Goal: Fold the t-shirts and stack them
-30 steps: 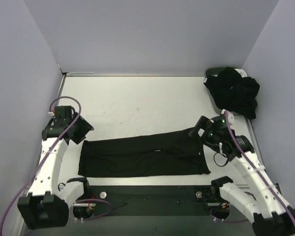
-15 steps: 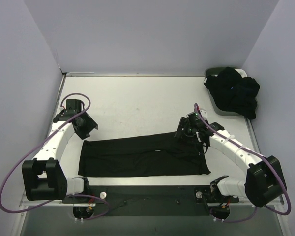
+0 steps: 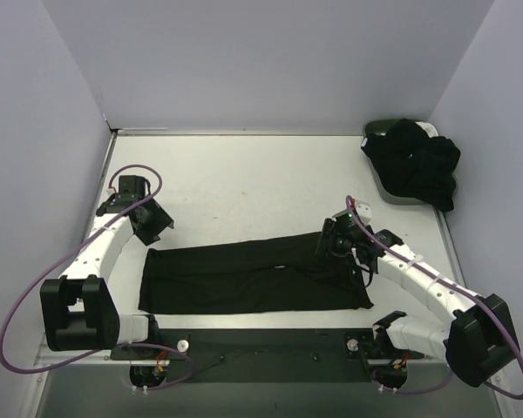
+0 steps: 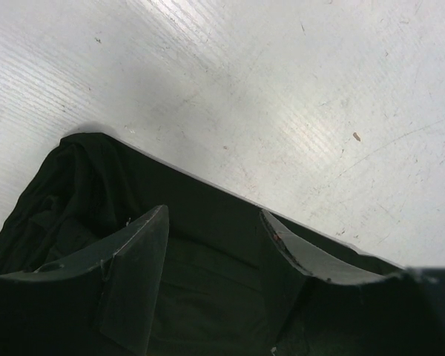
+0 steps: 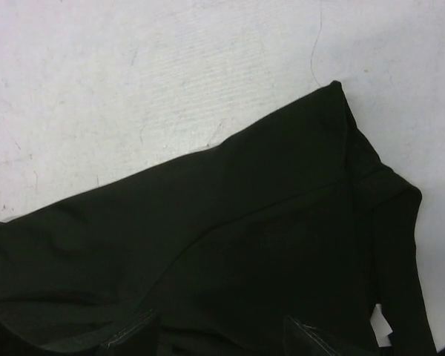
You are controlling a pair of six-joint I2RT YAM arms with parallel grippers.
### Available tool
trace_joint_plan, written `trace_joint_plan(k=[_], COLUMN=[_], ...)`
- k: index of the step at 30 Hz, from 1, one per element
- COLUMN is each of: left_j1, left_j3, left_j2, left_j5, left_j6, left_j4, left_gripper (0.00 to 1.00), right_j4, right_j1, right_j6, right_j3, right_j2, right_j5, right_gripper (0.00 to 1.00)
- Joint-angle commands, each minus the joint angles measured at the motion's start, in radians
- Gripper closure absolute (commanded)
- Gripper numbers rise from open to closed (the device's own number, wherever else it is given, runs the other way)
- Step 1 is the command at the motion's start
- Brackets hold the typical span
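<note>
One black t-shirt lies flat on the white table as a long folded strip, running left to right near the front. My left gripper hovers over its far left corner. In the left wrist view this gripper is open, with the cloth lying under the spread fingers. My right gripper is over the far right end of the shirt. In the right wrist view only its fingertips show at the bottom, apart, above the black cloth. More black t-shirts are heaped at the back right.
The heap sits in a dark oval basket in the back right corner. Lilac walls close the table on the left, back and right. A dark strip with both arm bases runs along the front edge.
My right gripper has moved left onto the shirt's right end, then slightly nearer. The left arm changed posture, its gripper staying by the left corner. The shirt has not moved.
</note>
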Motion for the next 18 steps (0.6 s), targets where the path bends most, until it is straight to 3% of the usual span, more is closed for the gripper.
trace_joint_plan(k=[1, 4, 9, 15, 18], left_j1=[-0.001, -0.001, -0.001, -0.001, -0.001], left_j3=[-0.004, -0.014, -0.021, -0.027, -0.029], left_j2=[-0.003, -0.007, -0.013, -0.02, -0.022], left_j5=[-0.007, -0.004, -0.007, -0.013, -0.016], left_j6=[0.009, 0.006, 0.007, 0.007, 0.009], left_j4=[0.044, 0.05, 0.05, 0.05, 0.048], left_gripper=[0.4, 0.4, 0.41, 0.41, 0.41], right_j4=[-0.041, -0.03, -0.019, -0.04, -0.077], right_j1=[0.027, 0.047, 0.065, 0.102, 0.154], right_j6=[0.015, 0.03, 0.044, 0.055, 0.064], right_j3=[-0.04, -0.068, -0.088, -0.074, -0.065], right_j2=[-0.023, -0.023, -0.023, -0.029, -0.055], right_j5=[0.051, 0.056, 0.058, 0.08, 0.114], right_gripper=[0.36, 0.39, 0.59, 1.0, 1.0])
